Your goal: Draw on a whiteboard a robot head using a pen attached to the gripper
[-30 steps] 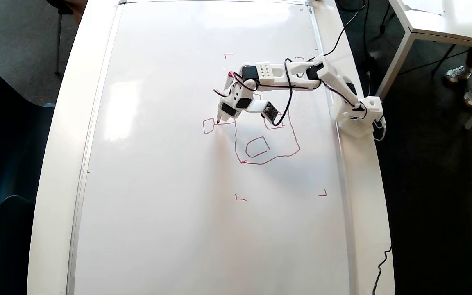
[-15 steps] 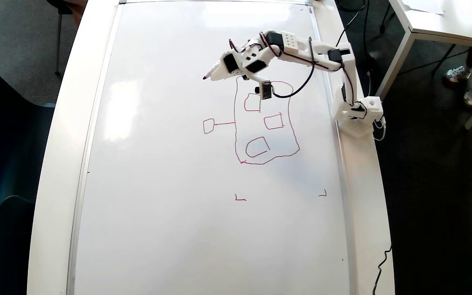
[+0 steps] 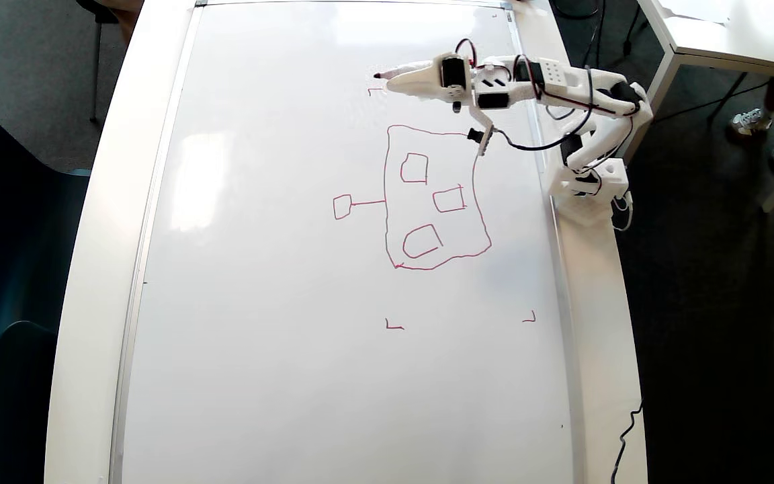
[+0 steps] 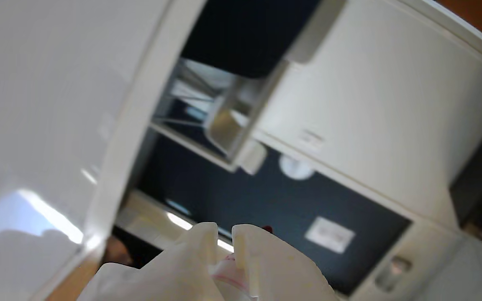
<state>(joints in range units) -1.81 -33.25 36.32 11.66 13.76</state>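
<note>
Tool (image 3: pixel 404 77) is clamped on the pen (image 3: pixel 387 72), held off the whiteboard (image 3: pixel 279 336) and clear of the robot head (image 3: pixel 435 196). Likely being lifted away so the tip can't smear the finished lines.

**Surfaces and finishes on my rig**

I see a large glossy white rectangular whiteboard (image 3: pixel 279 269), smooth enough to throw back window glare, edged by a thin brushed-silver metal frame (image 3: pixel 133 296). The white bench (image 3: pixel 88 282) under it looks smooth and semi-matt. My white 3D-printed plastic gripper (image 3: pixel 406 81) looks matt; in the wrist view its fingers (image 4: pixel 266 259) appear dull and slightly grainy.
</note>
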